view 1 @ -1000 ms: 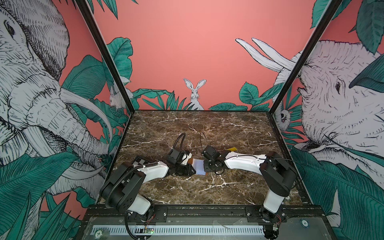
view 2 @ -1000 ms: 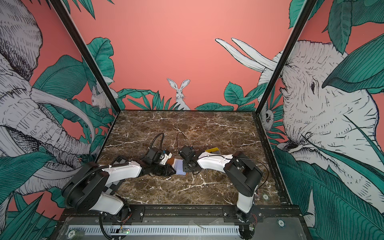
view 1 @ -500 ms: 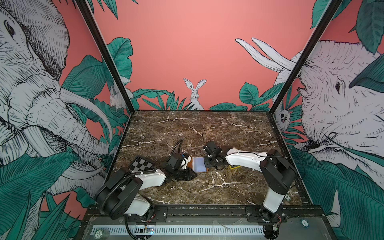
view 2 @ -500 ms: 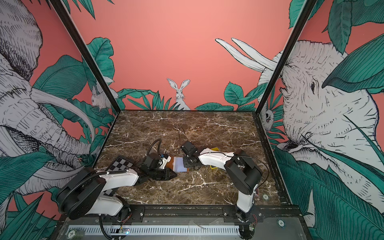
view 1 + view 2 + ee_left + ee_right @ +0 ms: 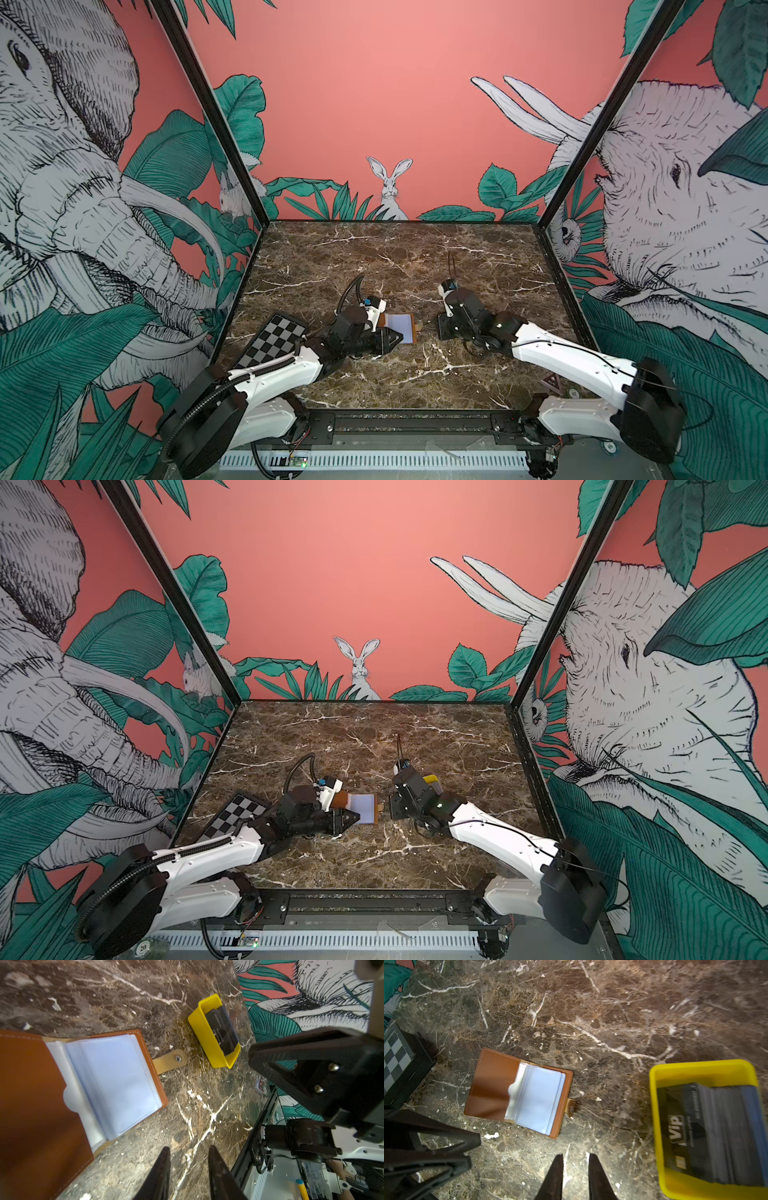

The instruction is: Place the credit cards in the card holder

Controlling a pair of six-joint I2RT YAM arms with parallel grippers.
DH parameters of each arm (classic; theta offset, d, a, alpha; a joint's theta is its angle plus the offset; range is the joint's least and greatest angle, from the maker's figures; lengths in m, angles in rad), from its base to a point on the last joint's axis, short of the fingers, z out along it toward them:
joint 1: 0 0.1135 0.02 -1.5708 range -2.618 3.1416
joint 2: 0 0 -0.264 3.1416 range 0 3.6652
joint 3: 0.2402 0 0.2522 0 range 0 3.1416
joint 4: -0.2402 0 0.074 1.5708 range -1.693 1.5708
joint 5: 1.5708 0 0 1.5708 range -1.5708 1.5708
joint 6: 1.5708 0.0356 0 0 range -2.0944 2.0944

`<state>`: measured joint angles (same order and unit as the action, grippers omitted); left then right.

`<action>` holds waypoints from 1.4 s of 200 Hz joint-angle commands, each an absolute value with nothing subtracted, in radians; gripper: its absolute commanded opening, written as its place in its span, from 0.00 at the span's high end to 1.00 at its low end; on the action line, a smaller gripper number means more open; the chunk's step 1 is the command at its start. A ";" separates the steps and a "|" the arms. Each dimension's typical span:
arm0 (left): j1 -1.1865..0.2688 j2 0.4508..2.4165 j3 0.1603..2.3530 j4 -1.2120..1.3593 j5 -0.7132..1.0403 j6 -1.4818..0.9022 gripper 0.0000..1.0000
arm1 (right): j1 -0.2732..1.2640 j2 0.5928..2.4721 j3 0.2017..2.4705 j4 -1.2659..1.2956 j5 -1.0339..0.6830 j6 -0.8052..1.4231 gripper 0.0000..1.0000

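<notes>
The card holder (image 5: 537,1097) lies open on the marble, its brown cover spread out, its clear sleeves facing up and its snap tab (image 5: 170,1060) sticking out; both top views show it (image 5: 401,328) (image 5: 365,808). The credit cards (image 5: 716,1136), dark with white "Vip" lettering, stand stacked in a yellow tray (image 5: 704,1070). My left gripper (image 5: 189,1148) is open by a narrow gap and holds nothing, over bare table beside the holder's near corner (image 5: 397,338). My right gripper (image 5: 576,1155) is also slightly open and holds nothing, between the holder and the tray (image 5: 444,330).
A checkerboard panel (image 5: 274,340) lies at the left edge of the table, behind my left arm. The yellow tray (image 5: 430,778) is mostly hidden behind my right wrist in a top view. The black front rail (image 5: 259,1126) runs well away from my left fingers.
My right gripper has drawn back to the right, away from the card holder. The left arm has pulled back, uncovering the checkerboard, and its jaws have opened slightly.
</notes>
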<state>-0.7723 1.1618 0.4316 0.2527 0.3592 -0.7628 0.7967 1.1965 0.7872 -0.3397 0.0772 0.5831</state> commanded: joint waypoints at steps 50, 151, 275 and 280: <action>-0.774 1.294 0.634 0.335 0.244 -0.705 0.60 | 0.685 0.932 0.682 -0.383 0.293 0.459 0.66; -0.774 1.488 0.703 0.492 0.375 -0.676 0.59 | 0.570 0.962 0.667 -0.439 0.204 0.485 0.65; -0.775 1.652 0.731 0.620 0.412 -0.817 0.60 | 0.296 1.127 0.675 -0.435 -0.095 0.435 0.71; -0.775 1.649 0.736 0.608 0.408 -0.813 0.60 | 0.293 1.134 0.676 -0.435 -0.096 0.433 0.71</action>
<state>-0.7723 1.6638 0.6952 0.5781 0.3962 -0.7910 0.3050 1.1072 0.6724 -0.4656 -0.0235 0.4644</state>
